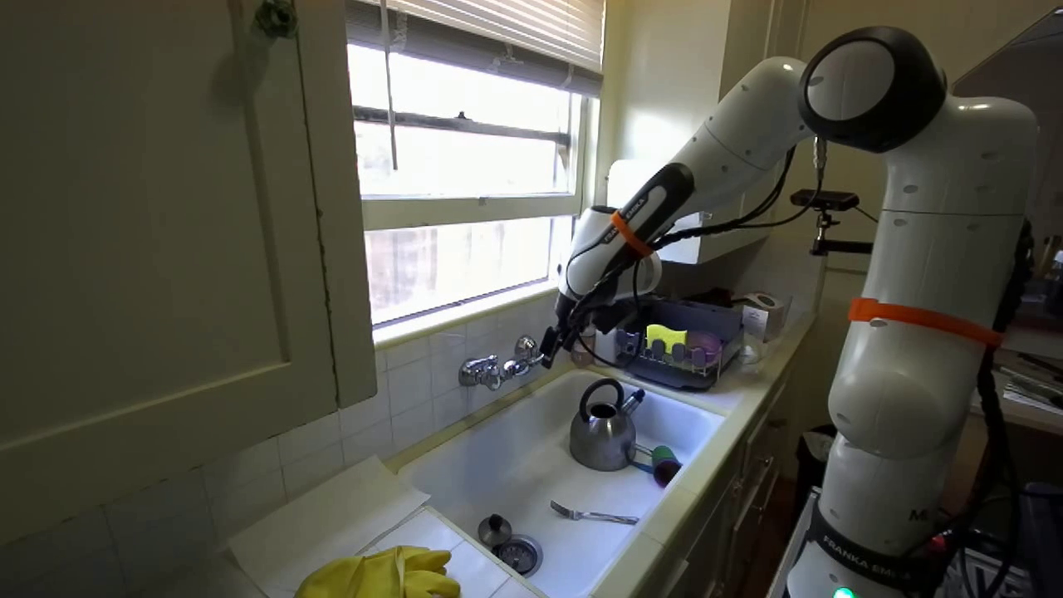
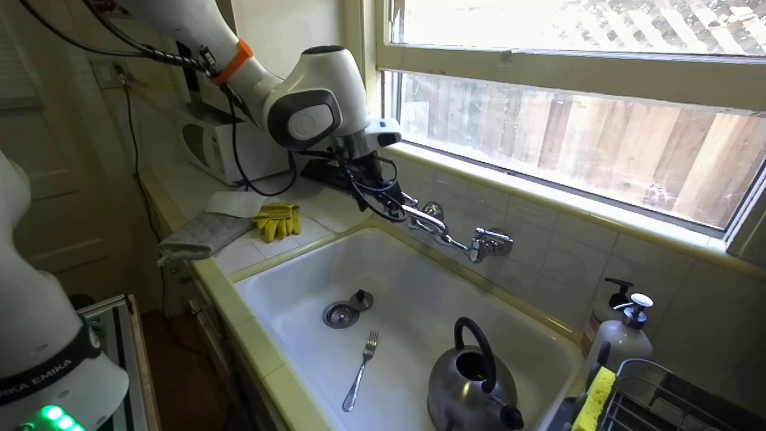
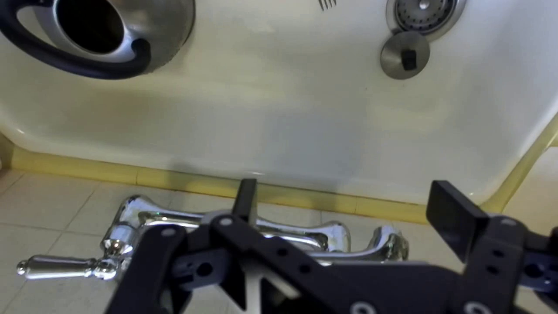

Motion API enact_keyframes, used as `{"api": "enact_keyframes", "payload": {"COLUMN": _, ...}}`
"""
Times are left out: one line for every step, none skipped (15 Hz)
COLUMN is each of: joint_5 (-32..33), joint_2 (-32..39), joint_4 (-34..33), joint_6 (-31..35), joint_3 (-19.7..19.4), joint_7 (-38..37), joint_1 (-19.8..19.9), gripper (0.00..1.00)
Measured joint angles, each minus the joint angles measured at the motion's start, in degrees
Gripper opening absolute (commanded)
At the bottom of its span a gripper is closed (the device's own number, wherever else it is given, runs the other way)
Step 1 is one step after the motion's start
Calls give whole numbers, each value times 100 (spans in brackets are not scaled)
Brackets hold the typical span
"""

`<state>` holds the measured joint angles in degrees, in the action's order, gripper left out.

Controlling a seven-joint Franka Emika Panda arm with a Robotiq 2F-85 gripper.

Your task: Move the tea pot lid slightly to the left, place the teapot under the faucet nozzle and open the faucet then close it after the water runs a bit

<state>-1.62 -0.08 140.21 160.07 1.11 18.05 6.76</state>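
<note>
1. While the arm (image 1: 739, 133) bends down toward the wall (image 2: 574, 251), the end effector (image 3: 348, 209) is found released: in the wrist view its fingers (image 3: 457, 222) stand wide apart, with tile and chrome showing in the gap.
2. Position of the end effector: close by the faucet (image 2: 491, 243) in both exterior views. Contact between the two cannot be determined.
3. Faucet: fixed to the wall, above the sink (image 2: 419, 269). One lever (image 3: 56, 267) shows outside the fingers, toward the left edge of the wrist view.
4. Teapot (image 2: 458, 389): standing upright in the sink, near the end by the rack (image 1: 681, 378). Black handle (image 2: 489, 353) raised; top opening uncovered.
5. Lid (image 3: 394, 59): lying in the sink, knob (image 3: 409, 60) upward, well apart from the teapot. In the wrist view its edge laps over the rim of the drain (image 3: 423, 15).
6. Fork (image 2: 361, 372): flat on the sink floor, between teapot and drain.
7. Just beside the teapot, in an exterior view: a green item (image 1: 662, 455) and a dark item (image 1: 667, 473), close together. Kind unclear at this size.
8. Tabletop (image 2: 236, 258), at the drain end: yellow gloves (image 2: 277, 220), next to a grey pad (image 2: 206, 235).
9. Opposite end: the rack, with a yellow sponge (image 1: 667, 335) at its edge. A white pump bottle (image 2: 622, 341) stands near it.
</note>
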Motion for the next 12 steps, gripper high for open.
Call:
{"api": "enact_keyframes", "payload": {"joint_5": -49, "joint_2": -3, "joint_4": -46, "joint_6": 53, "joint_3": -13, "joint_7": -52, "joint_1": -37, "gripper": 100}}
{"api": "enact_keyframes", "payload": {"joint_5": -110, "joint_2": 0, "joint_4": -95, "joint_6": 79, "joint_3": -19, "joint_7": -109, "joint_1": -76, "gripper": 100}}
{"api": "enact_keyframes", "payload": {"joint_5": -199, "joint_2": 10, "joint_4": -155, "joint_6": 99, "joint_3": -21, "joint_7": -147, "joint_1": -120, "gripper": 100}}
{"api": "enact_keyframes", "payload": {"joint_5": -262, "joint_2": 36, "joint_4": -224, "joint_6": 132, "joint_3": -21, "joint_7": -212, "joint_1": -160, "gripper": 100}}
{"api": "enact_keyframes", "payload": {"joint_5": -297, "joint_2": 79, "joint_4": -295, "joint_6": 206, "joint_3": -21, "joint_7": -321, "joint_1": -194, "gripper": 100}}
{"api": "enact_keyframes", "payload": {"joint_5": -350, "joint_2": 148, "joint_4": -383, "joint_6": 261, "joint_3": -21, "joint_7": -413, "joint_1": -226, "gripper": 100}}
{"api": "enact_keyframes", "payload": {"joint_5": -430, "joint_2": 231, "joint_4": -477, "joint_6": 304, "joint_3": -20, "joint_7": -470, "joint_1": -254, "gripper": 100}}
{"api": "enact_keyframes", "payload": {"joint_5": -501, "joint_2": 328, "joint_4": -576, "joint_6": 348, "joint_3": -19, "joint_7": -535, "joint_1": -275, "gripper": 100}}
{"api": "enact_keyframes", "payload": {"joint_5": -578, "joint_2": 433, "joint_4": -684, "joint_6": 377, "joint_3": -6, "joint_7": -590, "joint_1": -280, "gripper": 100}}
{"api": "enact_keyframes", "payload": {"joint_5": -652, "joint_2": 551, "joint_4": -799, "joint_6": 379, "joint_3": 7, "joint_7": -637, "joint_1": -280, "gripper": 100}}
{"api": "enact_keyframes", "payload": {"joint_5": -701, "joint_2": 674, "joint_4": -906, "joint_6": 379, "joint_3": 15, "joint_7": -681, "joint_1": -280, "gripper": 100}}
{"api": "enact_keyframes", "payload": {"joint_5": -716, "joint_2": 803, "joint_4": -1008, "joint_6": 375, "joint_3": 16, "joint_7": -753, "joint_1": -281, "gripper": 100}}
